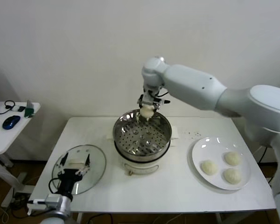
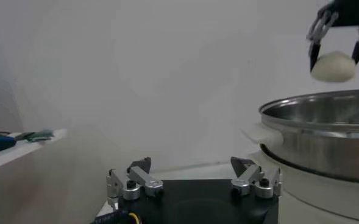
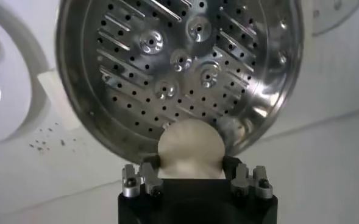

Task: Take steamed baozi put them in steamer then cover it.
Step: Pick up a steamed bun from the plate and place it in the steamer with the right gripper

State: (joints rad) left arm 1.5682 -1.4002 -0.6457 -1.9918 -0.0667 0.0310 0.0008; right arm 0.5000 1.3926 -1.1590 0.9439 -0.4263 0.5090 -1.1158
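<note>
Steel is filling the middle of the head view, where the steamer (image 1: 142, 136) is sitting on its white base with the perforated tray bare, and I am holding my right gripper (image 1: 146, 112) over its far rim, pinching one steamed baozi (image 1: 146, 111) by its sides. Soft, light dough like this is likely denting under a hard squeeze, so I am judging a gentle hold around its widest part best. At lower right, three more buns (image 1: 222, 168) are waiting on the white plate (image 1: 199, 148), while at lower left my left gripper (image 1: 73, 165) is hanging spread above the glass cover (image 1: 95, 158).
</note>
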